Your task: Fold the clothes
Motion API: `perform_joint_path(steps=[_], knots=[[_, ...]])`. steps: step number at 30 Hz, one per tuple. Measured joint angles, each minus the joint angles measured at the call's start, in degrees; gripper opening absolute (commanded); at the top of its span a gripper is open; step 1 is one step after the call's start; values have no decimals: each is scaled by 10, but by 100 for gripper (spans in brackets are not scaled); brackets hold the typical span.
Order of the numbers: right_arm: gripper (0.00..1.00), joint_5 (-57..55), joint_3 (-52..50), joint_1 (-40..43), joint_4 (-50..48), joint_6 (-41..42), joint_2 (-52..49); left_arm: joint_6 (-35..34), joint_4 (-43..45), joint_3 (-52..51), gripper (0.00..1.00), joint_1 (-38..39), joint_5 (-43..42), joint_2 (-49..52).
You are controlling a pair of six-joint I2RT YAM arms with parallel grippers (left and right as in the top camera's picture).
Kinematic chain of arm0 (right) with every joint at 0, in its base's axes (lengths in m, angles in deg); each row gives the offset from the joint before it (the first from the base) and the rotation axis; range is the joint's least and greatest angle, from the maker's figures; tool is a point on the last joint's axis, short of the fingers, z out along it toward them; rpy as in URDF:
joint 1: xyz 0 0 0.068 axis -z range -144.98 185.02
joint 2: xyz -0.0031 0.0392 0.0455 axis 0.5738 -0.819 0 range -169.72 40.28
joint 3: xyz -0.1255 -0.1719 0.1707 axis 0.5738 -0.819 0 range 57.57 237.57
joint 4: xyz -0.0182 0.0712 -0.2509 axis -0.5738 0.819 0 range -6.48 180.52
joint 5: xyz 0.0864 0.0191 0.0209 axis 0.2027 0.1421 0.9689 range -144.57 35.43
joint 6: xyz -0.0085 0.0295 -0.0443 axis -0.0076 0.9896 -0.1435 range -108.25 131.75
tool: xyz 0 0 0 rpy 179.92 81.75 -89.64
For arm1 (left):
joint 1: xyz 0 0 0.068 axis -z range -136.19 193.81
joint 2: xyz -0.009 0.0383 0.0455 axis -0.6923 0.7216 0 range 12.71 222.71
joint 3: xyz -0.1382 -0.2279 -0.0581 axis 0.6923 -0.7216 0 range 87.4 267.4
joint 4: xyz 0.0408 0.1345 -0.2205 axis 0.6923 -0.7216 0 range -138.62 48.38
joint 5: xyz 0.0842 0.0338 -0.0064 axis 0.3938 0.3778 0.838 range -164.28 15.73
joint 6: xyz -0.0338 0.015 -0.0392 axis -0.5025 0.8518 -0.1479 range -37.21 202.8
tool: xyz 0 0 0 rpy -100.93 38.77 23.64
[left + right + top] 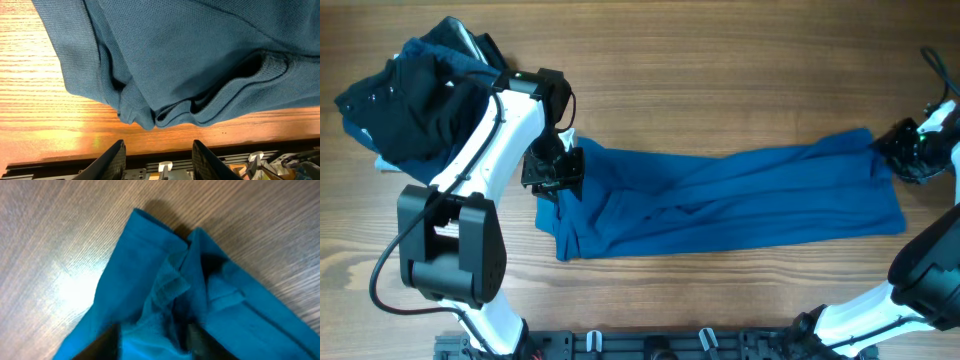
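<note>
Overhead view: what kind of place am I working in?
Probably a robot test bench, not a home: a wood-grain table, two white-and-black arms mounted at a black rail on its near edge, and a mid-blue cloth shirt laid out near a navy-black garment heap.

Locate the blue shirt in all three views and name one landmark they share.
Overhead: blue shirt stretched left to right across the middle.
Left wrist: it fills the upper frame, folded edge lowest.
Right wrist: one corner, centre to bottom edge.
Shared landmark: the wood-grain table.
</note>
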Motion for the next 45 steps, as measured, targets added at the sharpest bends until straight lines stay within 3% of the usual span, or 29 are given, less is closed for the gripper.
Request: perform_joint_path(steps=[2,4,5,6,7,8,11,13,18,21,33,40,41,42,43,44,45], knots=[[6,-2,-2,0,3,5,0,0,0,0,41,0,0,0],[5,-15,-3,0,11,10,0,0,1,0,42,0,0,0],[12,-23,-3,0,15,13,0,0,1,0,42,0,0,0],[31,-35,-3,0,22,19,0,0,1,0,43,0,0,-1],[43,-41,-3,0,24,25,0,0,1,1,45,0,0,-2],[49,-46,-3,0,27,30,0,0,2,2,46,0,0,-5],[49,-46,-4,0,26,33,0,0,6,9,53,0,0,-10],[47,-45,-9,0,19,33,0,-1,15,10,56,0,-7,-15],[28,-39,-32,-4,-20,48,0,0,47,11,59,0,-31,-15],[4,-32,-57,-10,-40,61,0,0,54,11,58,0,-35,-15],[7,-28,-42,52,42,52,20,0,57,11,62,0,-41,-15],[11,-62,-46,58,31,54,24,0,60,11,63,0,-42,-15],[19,-63,-48,59,26,55,24,0,60,11,63,0,-42,-15],[33,-62,-49,59,24,52,24,0,60,11,64,0,-42,-15],[58,-45,-51,58,14,42,24,0,60,11,65,0,-42,-15],[74,-30,-51,58,7,33,24,0,60,11,66,0,-42,-15],[84,-21,-51,58,-1,27,24,0,60,11,67,0,-41,-15]])
